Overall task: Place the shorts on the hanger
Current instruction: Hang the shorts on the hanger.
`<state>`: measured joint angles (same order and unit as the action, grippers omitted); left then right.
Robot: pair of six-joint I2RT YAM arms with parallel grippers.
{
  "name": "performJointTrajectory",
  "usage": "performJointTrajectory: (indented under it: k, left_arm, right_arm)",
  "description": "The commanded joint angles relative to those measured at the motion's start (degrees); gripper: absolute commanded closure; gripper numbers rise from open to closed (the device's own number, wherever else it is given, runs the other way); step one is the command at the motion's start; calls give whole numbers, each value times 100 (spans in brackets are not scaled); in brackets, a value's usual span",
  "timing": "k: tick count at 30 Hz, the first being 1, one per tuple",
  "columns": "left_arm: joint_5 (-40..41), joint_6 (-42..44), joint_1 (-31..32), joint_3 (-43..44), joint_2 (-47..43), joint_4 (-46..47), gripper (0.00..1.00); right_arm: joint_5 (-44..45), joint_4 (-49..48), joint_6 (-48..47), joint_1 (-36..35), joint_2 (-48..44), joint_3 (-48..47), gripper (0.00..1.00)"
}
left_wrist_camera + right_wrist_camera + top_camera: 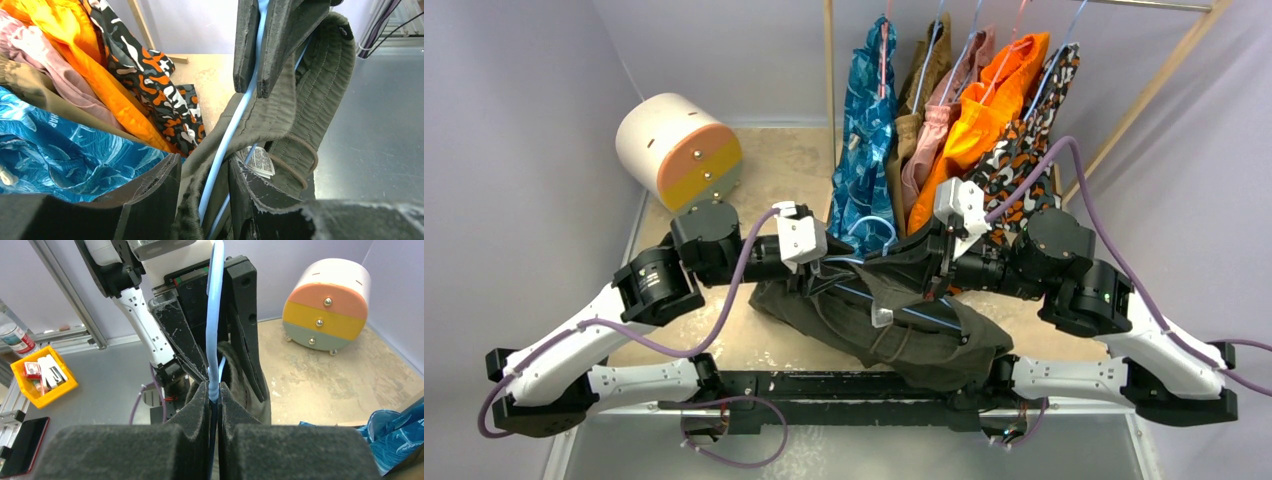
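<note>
Right tool (pixel 214 390) clamps the hanger (pixel 215 315); left tool (pixel 204 172), facing it, straddles hanger and shorts (pixel 310 100), jaws apart.

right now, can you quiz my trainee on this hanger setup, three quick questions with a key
1. True or false: the right gripper is shut on the hanger's blue wire.
2. Which garment hangs leftmost on the rack? A blue patterned shorts; B orange; C black camouflage.
3. What colour are the shorts that the hanger wire runs through?
Key: 1 true; 2 A; 3 dark olive green.
</note>
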<state>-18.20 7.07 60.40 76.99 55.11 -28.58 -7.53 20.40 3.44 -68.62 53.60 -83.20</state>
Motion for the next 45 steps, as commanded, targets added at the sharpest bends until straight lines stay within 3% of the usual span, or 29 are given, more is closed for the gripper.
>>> performJointTrajectory:
  k: [1,11,18,34,40,41,45]
  left_arm:
    - [-301,111,-11,223,90,-57,62]
    - [-792,-192,-11,280,-125,457,50]
    - [-1083,-351,-11,379,-174,356,51]
    - [-1159,-421,-11,390,-37,230,69]
    - [-1028,-366,-13,273,-84,283,89]
    - [-1021,-382,-12,243,-102,340,99]
    - [-896,-479,-11,163,-193,603,100]
  right_arm:
    - [-215,-617,-2,-2,-129,-60,100]
    - [-363,-620,-28,-3,-112,-3,100]
    - [-495,-643,-56,-7,-135,66,100]
    - [-730,-767,-106,-8,-195,139,100]
    - [-785,-763,-116,-3,-197,144,100]
    - [-796,-761,-114,-2,-201,153,100]
    - [-905,-639,-133,-8,-131,93,100]
